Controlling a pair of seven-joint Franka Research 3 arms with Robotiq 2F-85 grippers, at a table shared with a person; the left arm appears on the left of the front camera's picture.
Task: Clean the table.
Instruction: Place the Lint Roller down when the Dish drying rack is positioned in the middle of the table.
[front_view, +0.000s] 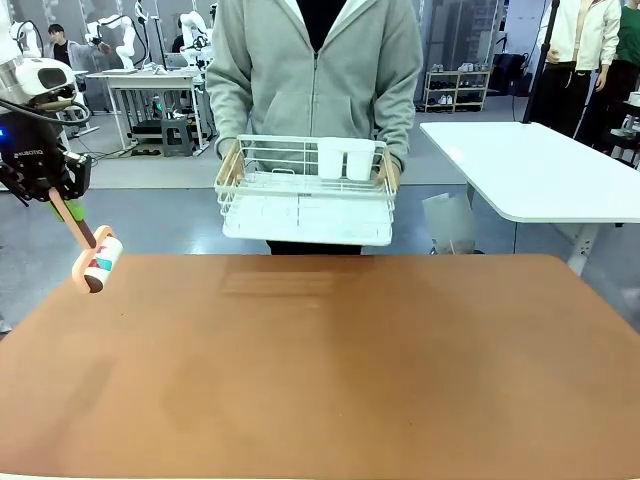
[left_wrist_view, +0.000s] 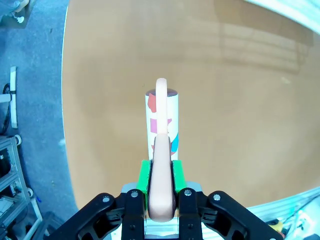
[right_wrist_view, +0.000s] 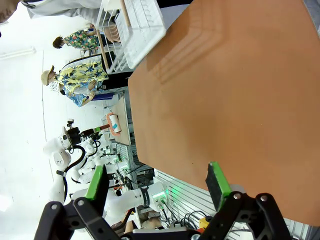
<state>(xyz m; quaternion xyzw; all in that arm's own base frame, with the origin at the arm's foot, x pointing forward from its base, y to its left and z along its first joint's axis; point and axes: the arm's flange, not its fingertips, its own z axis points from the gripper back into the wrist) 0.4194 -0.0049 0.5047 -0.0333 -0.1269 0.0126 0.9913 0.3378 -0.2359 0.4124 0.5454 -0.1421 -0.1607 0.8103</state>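
The reddish-brown table (front_view: 330, 370) spreads across the front view. My left gripper (front_view: 45, 185) hangs above the table's left side, shut on the pink handle of a lint roller (front_view: 97, 262). The roller's white drum, with red and blue marks, hovers well above the table. In the left wrist view the green pads (left_wrist_view: 145, 175) clamp the handle of the lint roller (left_wrist_view: 161, 120), which points out over the table (left_wrist_view: 240, 100). My right gripper (right_wrist_view: 156, 175) stands open with nothing between its fingers, off the edge of the table (right_wrist_view: 225, 90).
A person in a grey hoodie stands at the far side, holding a white wire rack (front_view: 305, 190) in both hands above the far edge. A white-topped table (front_view: 530, 170) stands at the back right. The rack (right_wrist_view: 135, 25) also appears in the right wrist view.
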